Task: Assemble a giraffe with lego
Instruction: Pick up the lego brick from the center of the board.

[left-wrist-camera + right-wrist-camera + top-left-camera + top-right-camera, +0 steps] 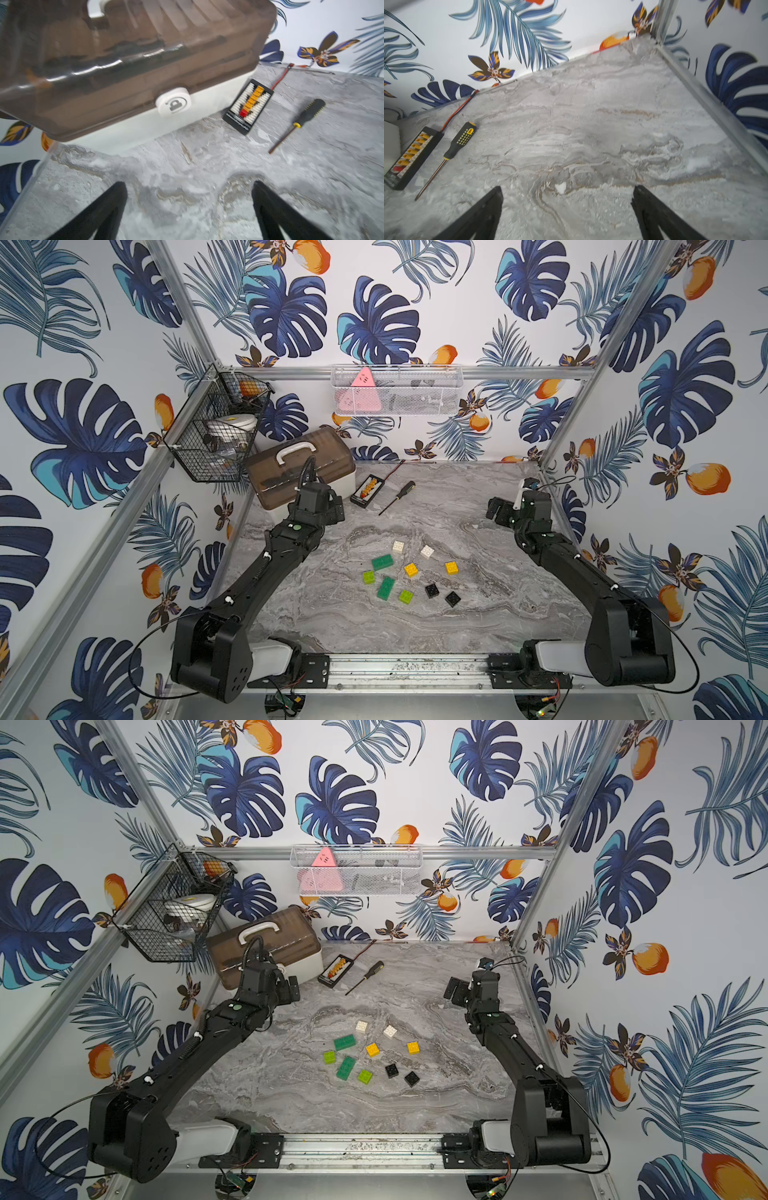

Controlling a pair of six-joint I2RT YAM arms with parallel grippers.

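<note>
You see the lego point(411, 570) loose in the middle of the table point(316, 614) in both top views; wrist views miss it. Left gripper point(189, 184) and right gripper point(567, 187) gape wide, empty, finger bases cut off

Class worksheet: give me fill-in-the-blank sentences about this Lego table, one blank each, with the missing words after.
1. The table holds ____ loose bricks.
2. The two longest bricks are dark ____.
3. The left gripper and right gripper both stand ____.
4. The screwdriver handle is black and ____.

Missing words: ten, green, open, yellow.
</note>
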